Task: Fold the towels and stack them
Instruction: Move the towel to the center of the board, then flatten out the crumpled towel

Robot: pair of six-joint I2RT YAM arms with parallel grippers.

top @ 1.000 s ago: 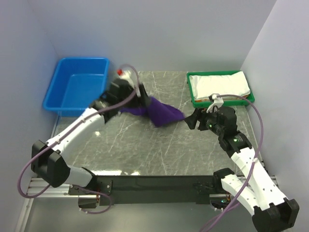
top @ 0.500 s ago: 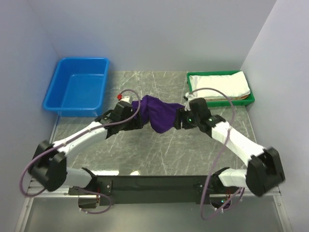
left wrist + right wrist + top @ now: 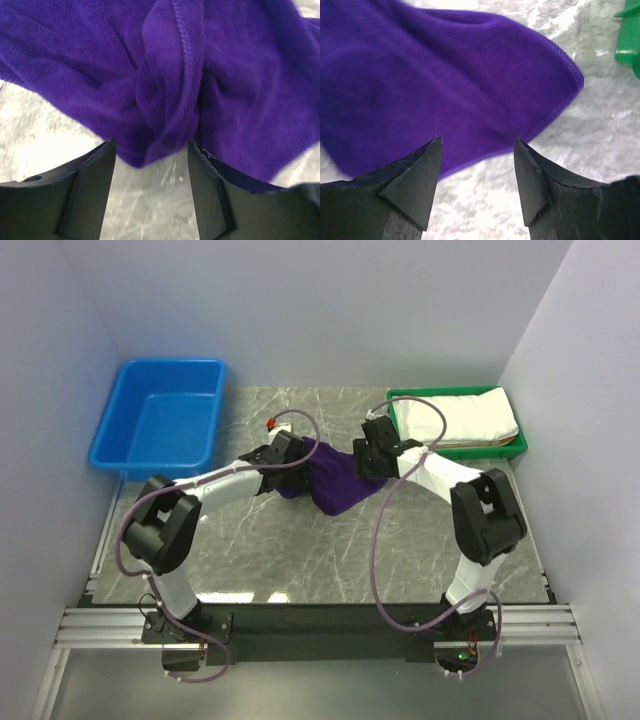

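The dark purple towel [image 3: 335,483] lies bunched on the marble table. My left gripper [image 3: 291,462] is at its left edge and is open. In the left wrist view a thick fold of the purple towel [image 3: 167,100] hangs down to the left gripper [image 3: 152,150], between the tips but not pinched. My right gripper [image 3: 364,460] is at the towel's right side, also open. In the right wrist view the hemmed corner of the purple towel [image 3: 470,85] lies just ahead of the right gripper [image 3: 477,145]. The white towel [image 3: 465,415] lies folded in the green tray [image 3: 400,445], with an orange edge showing beneath it.
A blue bin [image 3: 160,425] stands at the back left, with nothing in it. The green tray's corner [image 3: 630,30] shows at the right wrist view's upper right. Walls close in the table on the left, back and right.
Both grippers have moved in on the purple towel from either side and their jaws have narrowed somewhat. The towel was already bunched and still is.
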